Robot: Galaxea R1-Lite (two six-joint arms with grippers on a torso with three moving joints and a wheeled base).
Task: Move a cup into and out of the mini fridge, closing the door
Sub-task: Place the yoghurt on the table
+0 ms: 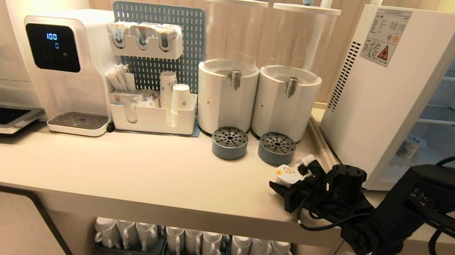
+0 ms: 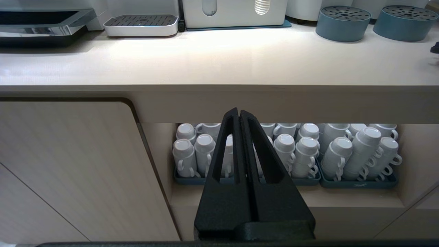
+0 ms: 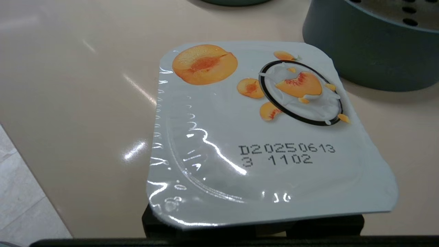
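The light is warm and quite bright, and it comes from above the counter (image 1: 123,170), with a blown-out spot near the top corner of the mini fridge (image 1: 392,93). White glare streaks lie on the foil lid (image 3: 267,137). The shelf below the counter stays dimmer, and straight lines bend near the head view's edges.

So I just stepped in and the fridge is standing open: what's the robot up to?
The right gripper holds a foil-lidded peach yogurt cup over the counter, just in front of the two grey drip trays and left of the mini fridge. The fridge stands open, and another cup sits on its lowest level. The left gripper is parked below the counter edge, jaws shut, facing the shelf of white mugs.
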